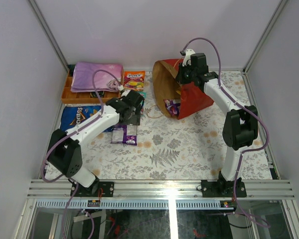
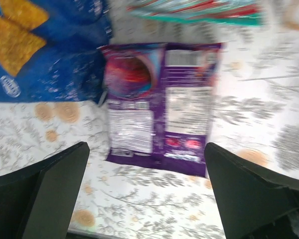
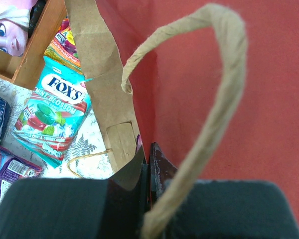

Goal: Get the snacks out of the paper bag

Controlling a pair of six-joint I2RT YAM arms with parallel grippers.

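Note:
The red paper bag (image 1: pixel 197 97) lies tipped on its side at the back right, its brown inside (image 1: pixel 163 82) facing left. My right gripper (image 3: pixel 150 154) is shut on the bag's wall beside a string handle (image 3: pixel 217 94). A purple packet (image 1: pixel 172 106) shows in the bag's mouth. Another purple packet (image 2: pixel 159 104) lies flat on the table just ahead of my left gripper (image 2: pixel 145 147), which hangs wide open above the cloth with nothing between its fingers. The blue Doritos bag (image 2: pixel 40 50) lies to its left. A teal Fox's packet (image 3: pixel 52 114) and an orange packet (image 1: pixel 133 79) lie near the bag.
An orange tray (image 1: pixel 66 93) with a folded purple-pink cloth (image 1: pixel 97 75) stands at the back left. A loose string handle (image 3: pixel 84 162) trails on the patterned tablecloth by the bag's mouth. White walls close in the table on three sides.

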